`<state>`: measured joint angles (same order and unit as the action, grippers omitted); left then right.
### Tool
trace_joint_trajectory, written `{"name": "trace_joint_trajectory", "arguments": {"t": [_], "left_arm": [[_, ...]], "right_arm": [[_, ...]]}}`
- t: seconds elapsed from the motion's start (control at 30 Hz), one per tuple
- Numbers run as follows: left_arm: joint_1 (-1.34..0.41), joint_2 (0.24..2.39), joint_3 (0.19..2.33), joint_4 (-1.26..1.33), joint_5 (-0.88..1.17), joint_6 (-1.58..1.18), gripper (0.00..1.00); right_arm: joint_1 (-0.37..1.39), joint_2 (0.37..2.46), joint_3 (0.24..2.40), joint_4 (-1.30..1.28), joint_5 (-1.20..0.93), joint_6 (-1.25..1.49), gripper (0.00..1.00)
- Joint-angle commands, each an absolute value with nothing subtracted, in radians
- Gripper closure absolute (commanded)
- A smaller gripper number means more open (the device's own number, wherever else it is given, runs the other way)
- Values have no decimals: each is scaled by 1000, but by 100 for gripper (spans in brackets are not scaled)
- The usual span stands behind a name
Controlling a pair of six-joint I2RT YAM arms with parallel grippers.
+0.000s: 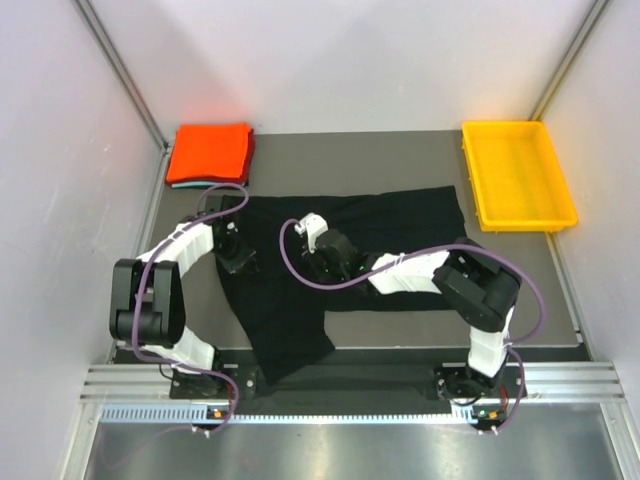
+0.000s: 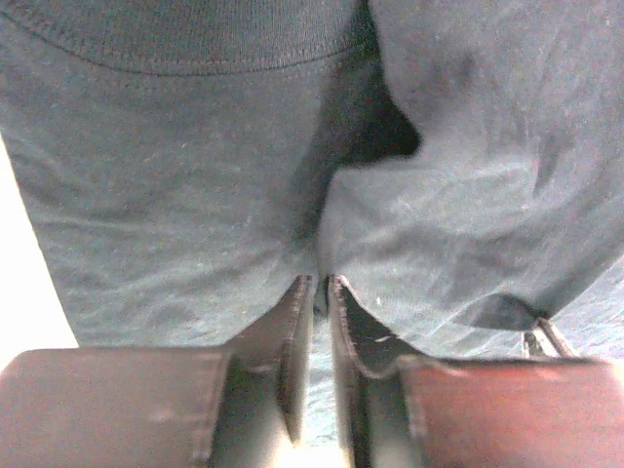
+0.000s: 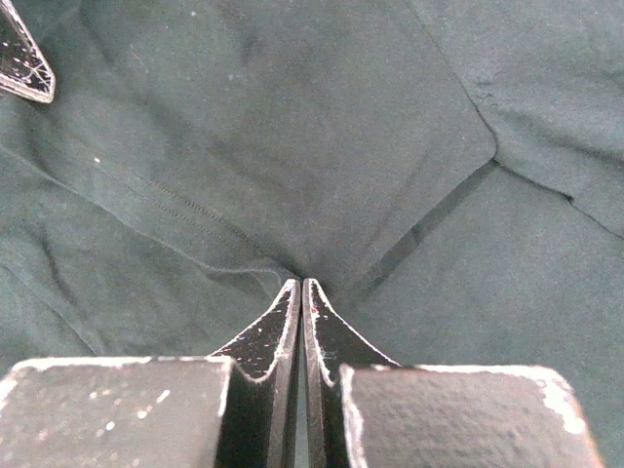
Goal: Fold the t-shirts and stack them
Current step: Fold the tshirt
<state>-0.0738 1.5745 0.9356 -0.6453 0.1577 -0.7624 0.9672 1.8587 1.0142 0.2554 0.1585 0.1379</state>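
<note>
A black t-shirt (image 1: pixel 400 225) lies spread and rumpled across the middle of the table, one part hanging towards the near edge. My left gripper (image 1: pixel 240 262) is down on its left part. In the left wrist view that gripper (image 2: pixel 320 281) is slightly open at a fold of the black cloth (image 2: pixel 175 195). My right gripper (image 1: pixel 325 262) is at the shirt's middle. In the right wrist view it (image 3: pixel 300 283) is shut on a gathered bit of the cloth (image 3: pixel 292 127). A folded orange-red t-shirt (image 1: pixel 210 152) lies on a teal one (image 1: pixel 205 185) at the back left.
A yellow plastic tray (image 1: pixel 515 175) stands at the back right. White walls close in the table on the left, back and right. The arms' purple cables loop over the shirt.
</note>
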Motion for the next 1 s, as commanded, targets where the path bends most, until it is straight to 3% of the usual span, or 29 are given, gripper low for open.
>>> {"name": "trace_joint_trajectory", "arguments": {"t": [0.0,0.1,0.4,0.63,0.97], "left_arm": [[-83,1529,951,-690,121,-753,79],[-83,1543,972,-738,60,-729,71],[-80,1520,1101,-715,46,-654,66],[-78,1683,1163,-627,236,-647,67],[-71,1743,1098,-664,46,-629,69]], "right_arm": [[962,1807,1020,301,121,140,100],[963,1807,1029,276,130,149,97],[960,1726,1049,137,152,227,76],[960,1839,1166,77,143,288,85],[939,1947,1175,17,193,333,85]]}}
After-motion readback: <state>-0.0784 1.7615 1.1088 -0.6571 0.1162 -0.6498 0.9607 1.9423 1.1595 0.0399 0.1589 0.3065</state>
